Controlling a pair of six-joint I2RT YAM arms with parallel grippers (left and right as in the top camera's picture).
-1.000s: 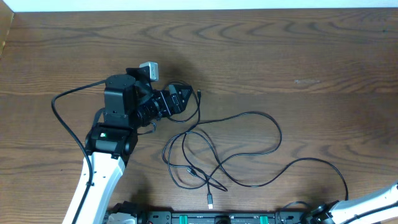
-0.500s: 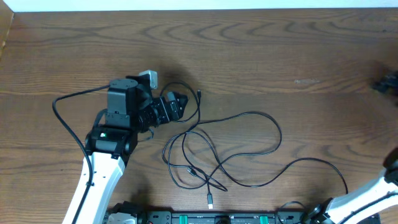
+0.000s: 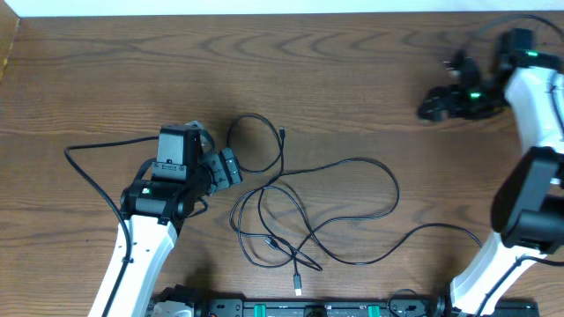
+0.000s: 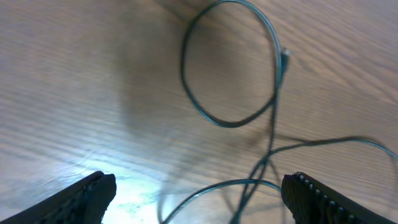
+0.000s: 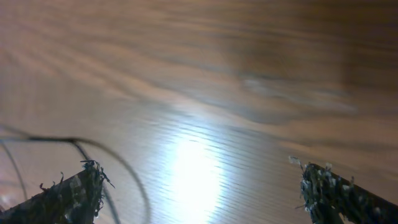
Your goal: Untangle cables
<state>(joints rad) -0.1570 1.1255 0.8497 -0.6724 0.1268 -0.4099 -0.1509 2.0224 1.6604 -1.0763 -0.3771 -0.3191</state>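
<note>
Jaws, left: the left jaws were seen spread wide in the left wrist view, with a finger (image 4: 87, 198) in each lower corner. Nothing was gripped between them.
Jaws, right: the right jaws were likewise spread wide, with the fingers (image 5: 65, 194) far apart over bare table (image 5: 205, 93). Nothing was held.
Left jaws, place: they were set just left of the small upper loop (image 3: 256, 141). Whether the cord was touched could not be told.
Right jaws, place: they were found at the far right back of the table, well apart from the tangle.
Cables, look: the cables (image 3: 308, 216) were seen as thin black cords lying flat on the wood near the middle of the table. They crossed one another in several places.
Cables, shape: a small loop lay at the top, a wide loop (image 3: 388, 189) to the right and a narrower loop (image 3: 240, 220) lower left. A long tail (image 3: 458, 231) curved toward the front right.
Count, cords: the number of separate cords could not be made out from the crossings.
Count, plug ends: three were picked out clearly, a dark one (image 3: 282, 134) by the upper loop, one inside the lower left loop and a pale one (image 3: 298, 284) at the front edge.
Count, arms: two were in view, the left arm (image 3: 145, 238) and the right arm (image 3: 529, 88).
</note>
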